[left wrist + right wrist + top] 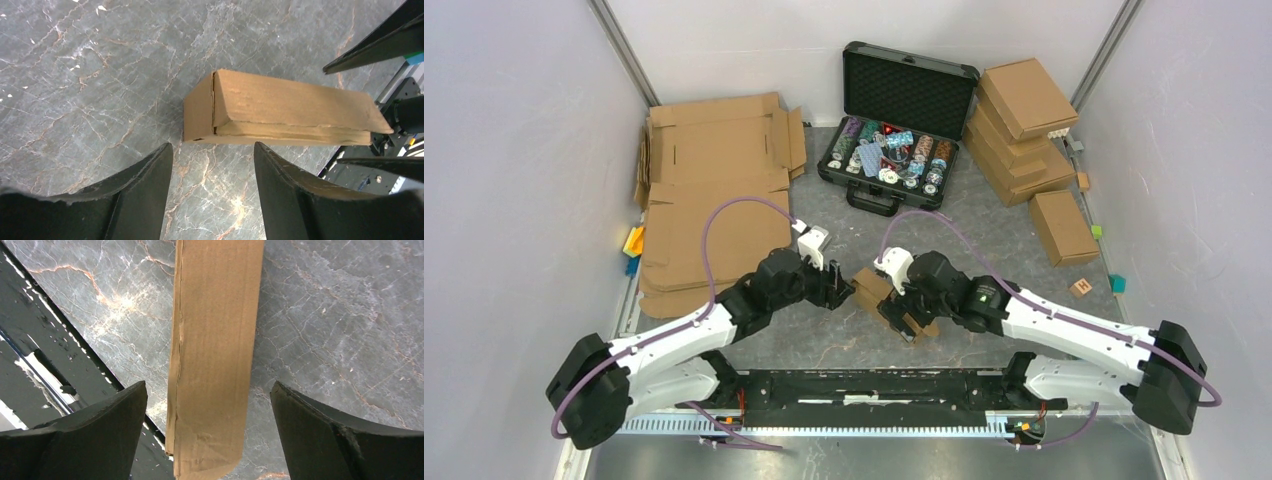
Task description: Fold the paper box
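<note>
The paper box (871, 287) lies on the tabletop (824, 345) between my two arms, closed up into a long, narrow block. In the top view its long axis runs on a slant, from my left side and a little farther out toward my right side and nearer my bases. My right end effector (209, 390) is the closer of the two. It hangs directly over the box with its jaws spread wide, one on each side. The box runs lengthwise down the gap between them, with bare tabletop showing on both sides, so I am gripping nothing there. Since the long axis lines up with that wrist's reach, I judge that closing would pinch the box across its narrow width. My left end effector (212, 185) sits just off the opposite short end, jaws also apart and empty. From that wrist the box (280, 107) lies ahead and slightly right, its end face toward me and its length running off to the right. A seam shows along the near long edge there, and the flap looks not quite flush. Any pressing or tucking would therefore fall to the left arm working against the end, with the right arm steadying the sides.
</note>
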